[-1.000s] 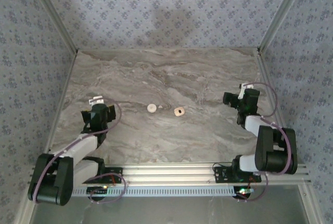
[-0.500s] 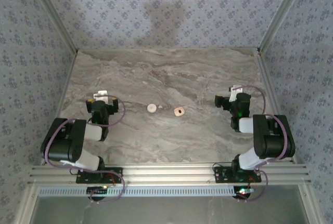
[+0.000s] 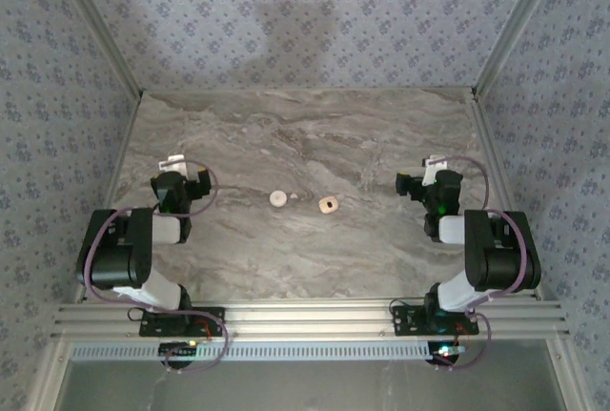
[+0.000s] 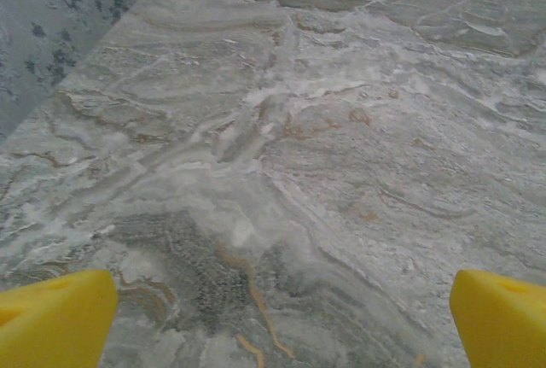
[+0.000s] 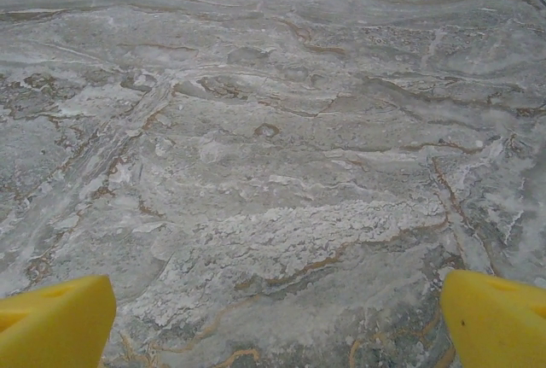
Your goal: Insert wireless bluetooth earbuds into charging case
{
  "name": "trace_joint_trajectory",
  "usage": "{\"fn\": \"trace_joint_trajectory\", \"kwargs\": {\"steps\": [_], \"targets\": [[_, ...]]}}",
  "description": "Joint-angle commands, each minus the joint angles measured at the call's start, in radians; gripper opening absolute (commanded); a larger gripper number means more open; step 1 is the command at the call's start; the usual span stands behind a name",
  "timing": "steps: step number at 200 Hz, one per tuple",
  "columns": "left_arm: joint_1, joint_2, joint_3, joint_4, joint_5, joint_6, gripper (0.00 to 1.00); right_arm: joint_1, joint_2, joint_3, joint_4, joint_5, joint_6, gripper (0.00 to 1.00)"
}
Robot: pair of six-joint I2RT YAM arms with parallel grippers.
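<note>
Earbuds (image 3: pixel 294 196), barely visible specks, lie beside white disc (image 3: pixel 278 198); left pincer (image 4: pixel 281 301) and right pincer (image 5: pixel 277 301) both gape apart.

Top: high, behind, looking down. Wrists: low, close; marble table (image 3: pixel 305 239) shared.

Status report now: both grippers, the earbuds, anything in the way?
Left gripper open, empty. Right gripper open, empty. Earbuds too small to make out; white disc and tan piece lie mid-table, apart from both grippers. No obstacle seen.
</note>
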Motion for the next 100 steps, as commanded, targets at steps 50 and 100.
{"fn": "trace_joint_trajectory", "kwargs": {"steps": [50,100], "targets": [[-0.004,-0.012,0.024,-0.013,0.024,0.007,1.00,-0.004,0.008,0.020,0.024,-0.004,-0.006,1.00],[0.008,-0.012,0.025,-0.014,0.055,0.001,1.00,-0.005,0.008,0.020,0.024,-0.006,-0.005,1.00]]}}
